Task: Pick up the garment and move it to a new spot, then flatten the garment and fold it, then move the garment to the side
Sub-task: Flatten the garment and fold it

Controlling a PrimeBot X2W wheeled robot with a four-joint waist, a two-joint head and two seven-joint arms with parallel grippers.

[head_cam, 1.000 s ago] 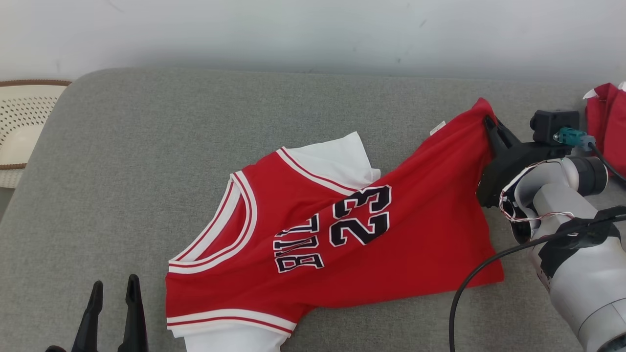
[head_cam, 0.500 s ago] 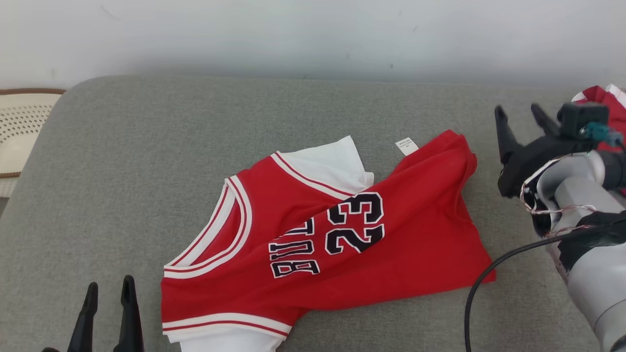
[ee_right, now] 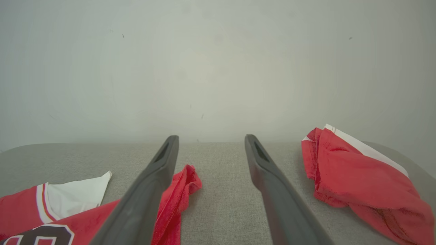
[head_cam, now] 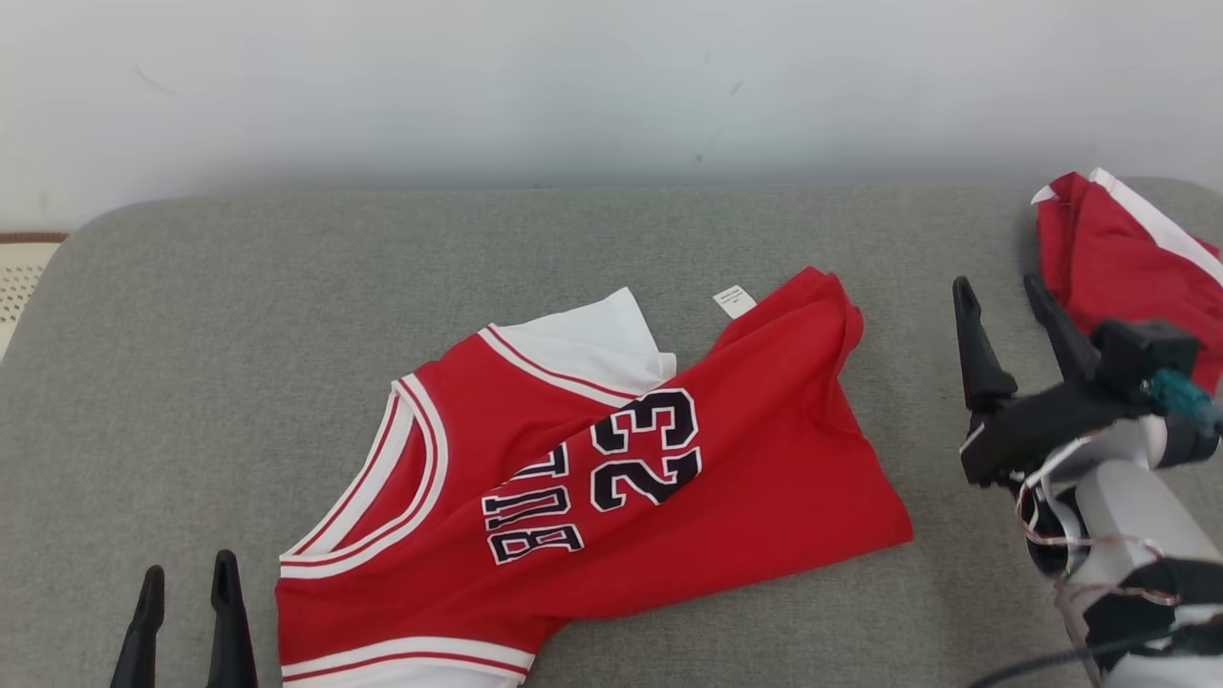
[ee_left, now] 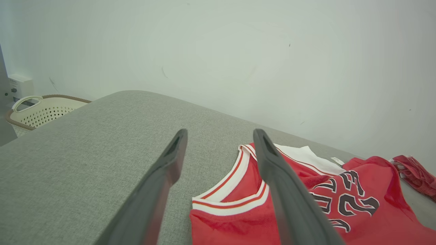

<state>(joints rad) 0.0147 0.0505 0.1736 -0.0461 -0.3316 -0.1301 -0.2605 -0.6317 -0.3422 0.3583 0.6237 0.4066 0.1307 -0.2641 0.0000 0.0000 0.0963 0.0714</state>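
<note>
The red jersey [head_cam: 611, 478] lay on the grey cushioned surface [head_cam: 287, 315], roughly in the middle and a little toward the robot's near side. Its white-trimmed neck opening faced the robot's left and its hem faced the right. It was not flat: the body was creased on a slant across the black "23" and the lettering. A white panel stuck out from under the far edge, and a small white label [head_cam: 734, 301] showed beside it. The far right corner of the hem was bunched into a soft ridge. The right gripper [head_cam: 997, 283] hung just beyond that corner with its two dark fingers spread wide and nothing between them, clear of the cloth. From its own wrist the rumpled hem sat just beside the left-hand finger, with bare grey fabric in the gap. A second red garment with a white stripe [head_cam: 1118, 248] lay in a heap at the far right of the cushion, apart from the jersey. The left gripper [head_cam: 188, 564] sat low at the near left, fingers likewise parted and empty, close to the collar without touching it. A pale perforated basket [ee_left: 41, 110] stood off the cushion's left end, against the plain wall [head_cam: 573, 86].
</note>
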